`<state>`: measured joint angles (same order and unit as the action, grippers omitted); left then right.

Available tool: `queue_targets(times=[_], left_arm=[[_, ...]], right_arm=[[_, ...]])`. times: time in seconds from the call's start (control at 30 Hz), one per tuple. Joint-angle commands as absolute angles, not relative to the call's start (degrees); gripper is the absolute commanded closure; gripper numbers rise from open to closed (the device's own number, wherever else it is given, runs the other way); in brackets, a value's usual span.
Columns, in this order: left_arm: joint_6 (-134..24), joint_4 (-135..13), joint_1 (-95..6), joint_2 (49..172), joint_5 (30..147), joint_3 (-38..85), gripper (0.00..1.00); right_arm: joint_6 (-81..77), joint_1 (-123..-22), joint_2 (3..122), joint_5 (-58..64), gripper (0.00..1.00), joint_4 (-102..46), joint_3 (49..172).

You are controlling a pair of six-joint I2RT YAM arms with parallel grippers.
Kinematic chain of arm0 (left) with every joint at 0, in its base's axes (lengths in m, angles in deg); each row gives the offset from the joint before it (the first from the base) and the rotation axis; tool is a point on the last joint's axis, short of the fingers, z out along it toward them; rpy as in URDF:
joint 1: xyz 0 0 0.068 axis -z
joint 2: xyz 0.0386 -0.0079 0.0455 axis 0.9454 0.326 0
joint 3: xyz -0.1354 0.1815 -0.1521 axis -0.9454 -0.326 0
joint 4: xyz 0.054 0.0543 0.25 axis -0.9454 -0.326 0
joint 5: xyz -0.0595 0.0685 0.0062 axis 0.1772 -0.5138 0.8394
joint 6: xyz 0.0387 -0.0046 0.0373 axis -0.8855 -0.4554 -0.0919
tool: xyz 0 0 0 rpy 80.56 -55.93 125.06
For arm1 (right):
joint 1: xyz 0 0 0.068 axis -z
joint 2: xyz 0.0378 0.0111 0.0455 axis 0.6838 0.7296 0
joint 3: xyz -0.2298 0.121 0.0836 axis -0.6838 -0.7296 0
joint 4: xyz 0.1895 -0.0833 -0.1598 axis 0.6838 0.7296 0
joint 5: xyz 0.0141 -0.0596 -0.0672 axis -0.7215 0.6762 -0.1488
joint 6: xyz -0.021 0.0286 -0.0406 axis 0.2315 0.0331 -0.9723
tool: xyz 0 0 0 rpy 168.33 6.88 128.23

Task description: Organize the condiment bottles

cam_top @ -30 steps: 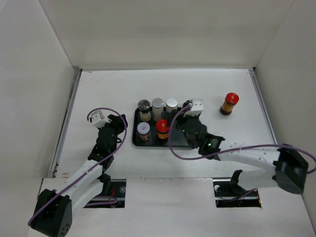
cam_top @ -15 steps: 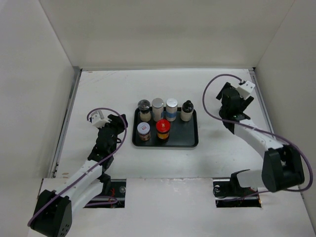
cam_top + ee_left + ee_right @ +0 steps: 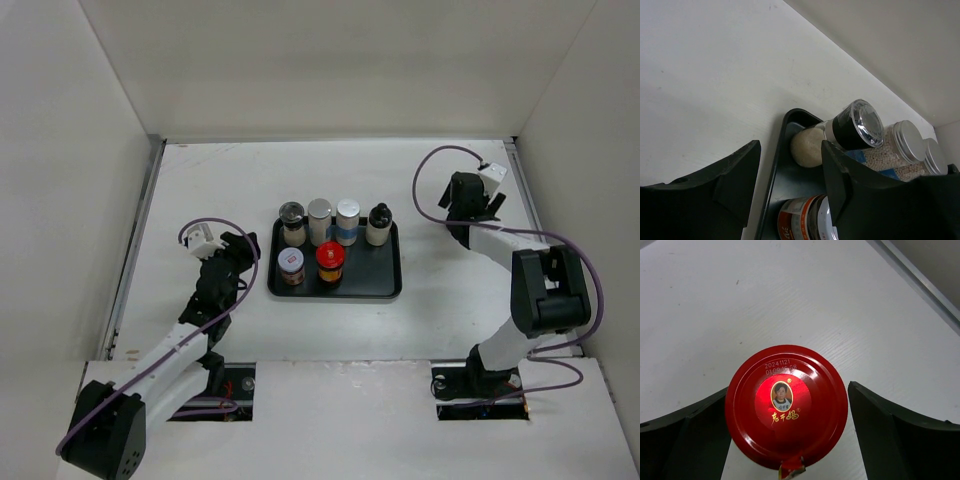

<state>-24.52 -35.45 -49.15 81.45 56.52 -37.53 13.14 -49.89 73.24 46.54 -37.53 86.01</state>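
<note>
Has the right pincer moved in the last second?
Yes. The right pincer has swung from over the black tray's right end to the far right of the table, where it now straddles the red-capped bottle, jaws open.

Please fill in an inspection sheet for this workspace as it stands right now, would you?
Surface: white table, bare around the tray.
Job's things: six bottles on the black tray, four in the back row, two in front; a seventh, the red-capped jar, stands off the tray, hidden under the right arm in the top view.
Clutter: nothing seen.
Grippers: right pincer open, fingers either side of the red cap, not touching; left pincer half open, empty, by the tray's left end.
Cables: purple cable looped above each wrist, clear of the bottles.
Surroundings: plain white walls on three sides.
</note>
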Motion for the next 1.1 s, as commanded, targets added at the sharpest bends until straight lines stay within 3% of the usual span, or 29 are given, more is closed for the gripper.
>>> queue_targets(times=[0.0, 0.07, 0.17, 0.23, 0.47, 0.77, 1.07], left_arm=[[-24.1, -32.3, -49.0, 82.2, 57.0, -37.7, 0.5], [-24.1, -32.2, -48.7, 82.0, 56.7, -37.7, 0.5], [-24.1, -32.2, -48.9, 82.0, 56.5, -37.7, 0.5], [-24.1, -32.3, -49.0, 81.8, 56.8, -37.7, 0.5], [-24.0, -32.4, -48.9, 81.1, 56.8, -37.7, 0.5], [-24.2, -32.6, -49.0, 80.3, 55.5, -38.1, 0.38], [-24.7, -33.8, -49.6, 81.0, 53.7, -37.5, 0.22]], right_arm=[[13.7, -49.6, 74.3, 44.1, 0.11, -41.0, 88.7], [14.1, -49.6, 74.0, 43.9, 0.19, -43.4, 87.7], [14.2, -49.8, 71.7, 44.7, 0.38, -47.5, 85.5], [14.1, -51.1, 68.5, 46.1, 0.42, -48.6, 84.1], [13.3, -61.6, 54.9, 54.9, 0.44, -45.7, 77.3], [14.7, -79.7, 36.3, 58.8, 0.44, -34.0, 69.0], [14.7, -95.6, 45.9, 57.8, 0.44, -44.3, 69.7]])
